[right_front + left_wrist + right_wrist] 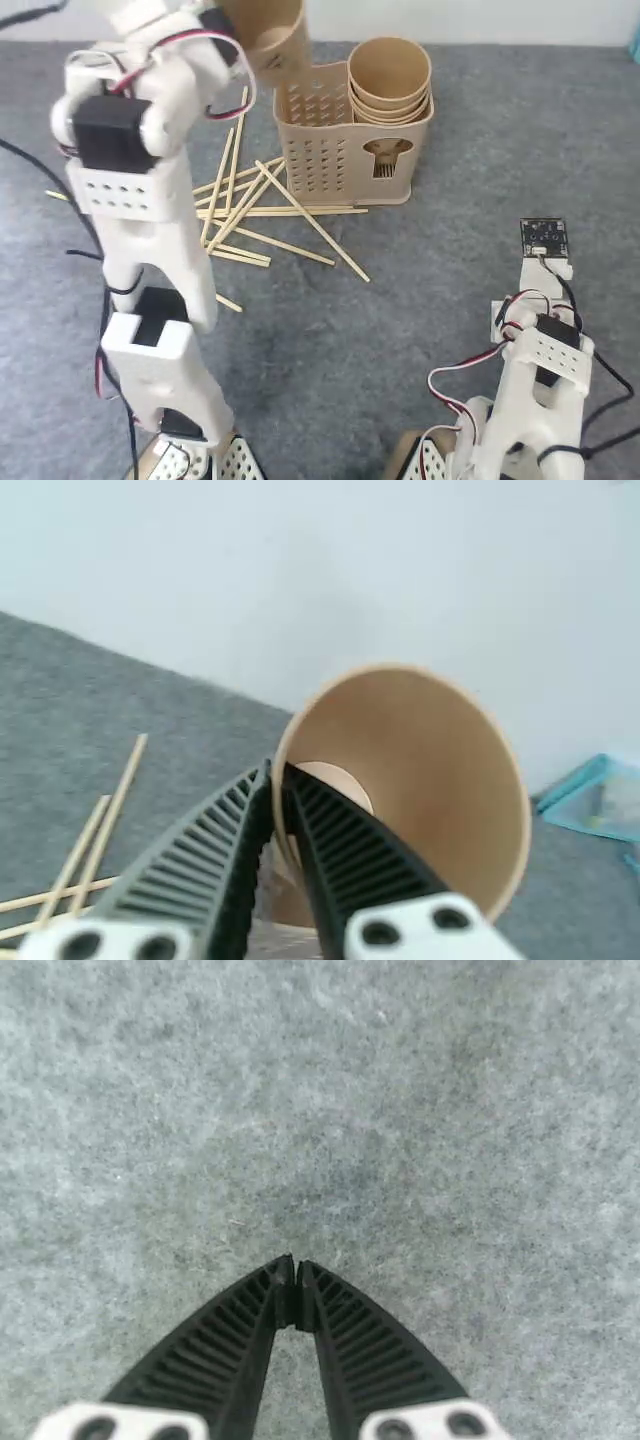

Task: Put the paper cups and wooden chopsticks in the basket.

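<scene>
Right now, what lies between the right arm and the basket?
Only bare grey mat lies between the right arm and the basket, as the high view shows. The loose chopsticks lie outside that stretch, nearer the left arm.

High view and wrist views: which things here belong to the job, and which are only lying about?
Belong to the job:
- paper cup, held by the left gripper
- stacked cups inside the basket
- wooden chopsticks scattered beside it

Not part of it:
- grey mat
- teal object by the wall
- right gripper, shut, above bare mat
</scene>
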